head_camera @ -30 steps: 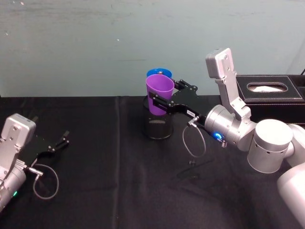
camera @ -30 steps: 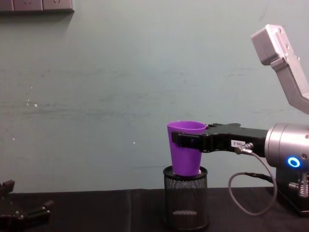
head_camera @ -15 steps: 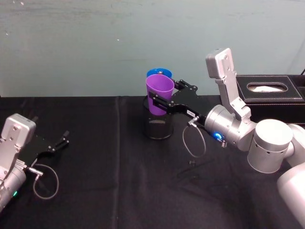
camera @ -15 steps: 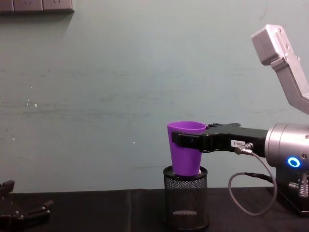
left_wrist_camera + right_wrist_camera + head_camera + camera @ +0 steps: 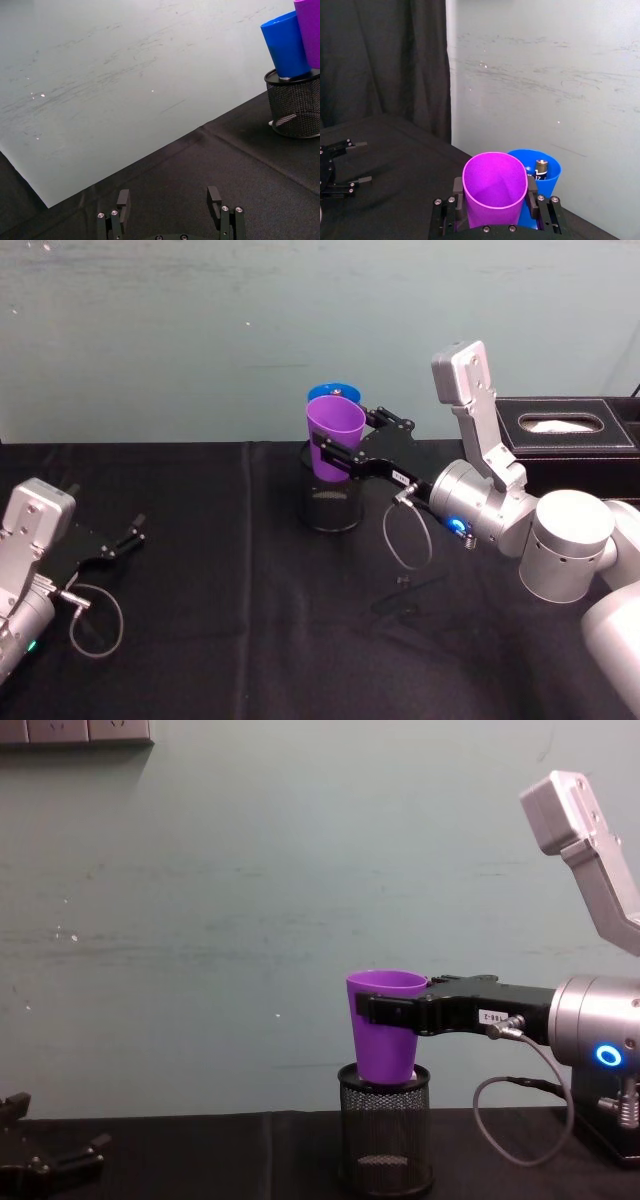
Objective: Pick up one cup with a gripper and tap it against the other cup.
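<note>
Clamping the purple cup [image 5: 334, 432] by its sides, your right gripper [image 5: 495, 186] sits exactly where it was a second ago, the cup's base reaching into the black mesh holder [image 5: 331, 508]. The blue cup [image 5: 333, 392] stands just behind at 12 o'clock, likewise unmoved. Your left gripper [image 5: 130, 537] idles at 9 o'clock, jaws apart and empty.

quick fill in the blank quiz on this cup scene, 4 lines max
1. Of the purple cup and the blue cup, the right claw is shut on the ____ one.
2. The battery sits inside the ____ one.
3. The left claw, low at the left, has its fingers ____.
4. The mesh holder stands on a ____ cloth.

Missing words: purple; blue; open; black
</note>
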